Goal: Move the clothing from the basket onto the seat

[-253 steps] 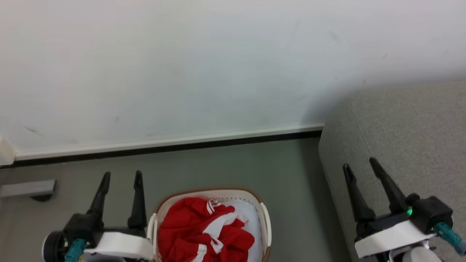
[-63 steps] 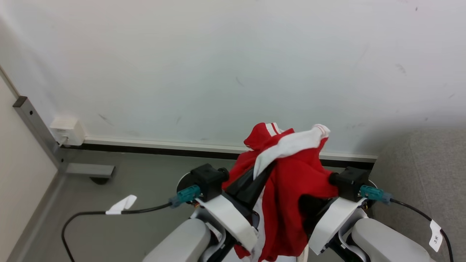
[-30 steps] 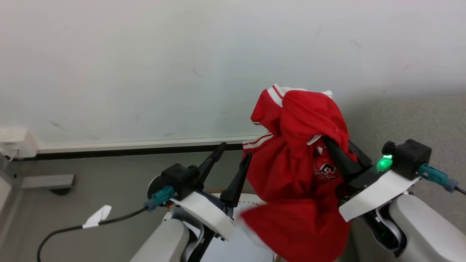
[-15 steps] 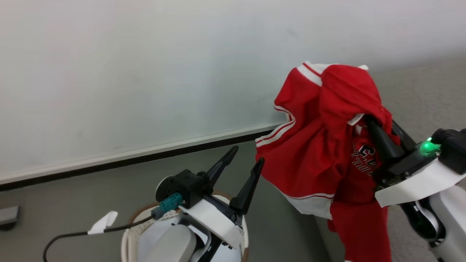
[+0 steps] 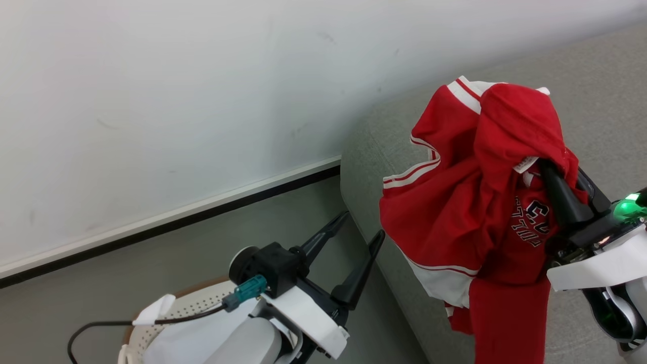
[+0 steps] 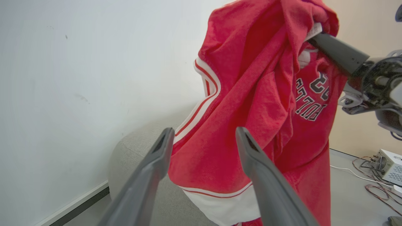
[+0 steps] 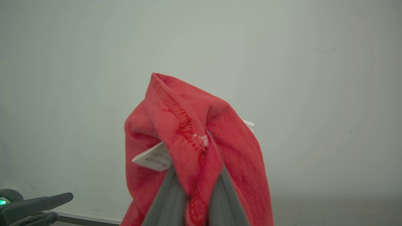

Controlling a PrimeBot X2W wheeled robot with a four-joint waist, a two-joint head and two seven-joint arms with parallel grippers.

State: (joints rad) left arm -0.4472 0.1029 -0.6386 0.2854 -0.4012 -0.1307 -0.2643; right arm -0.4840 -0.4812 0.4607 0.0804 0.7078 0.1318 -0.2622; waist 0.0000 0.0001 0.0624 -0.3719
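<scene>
The right hand (image 5: 557, 174) is pinched shut on the bright red cloth top with white stripes (image 5: 455, 212) and holds it up in the air. The top hangs down over the big grey soft sofa (image 5: 596, 76), near the sofa's rounded end. The left hand (image 5: 364, 225) has its two dark fingers wide apart, holds nothing, and is just beside the top. Below it, the small cream-white plastic basket with little holes (image 5: 197, 303) stands on the grey floor (image 5: 167, 253) near that end of the sofa
</scene>
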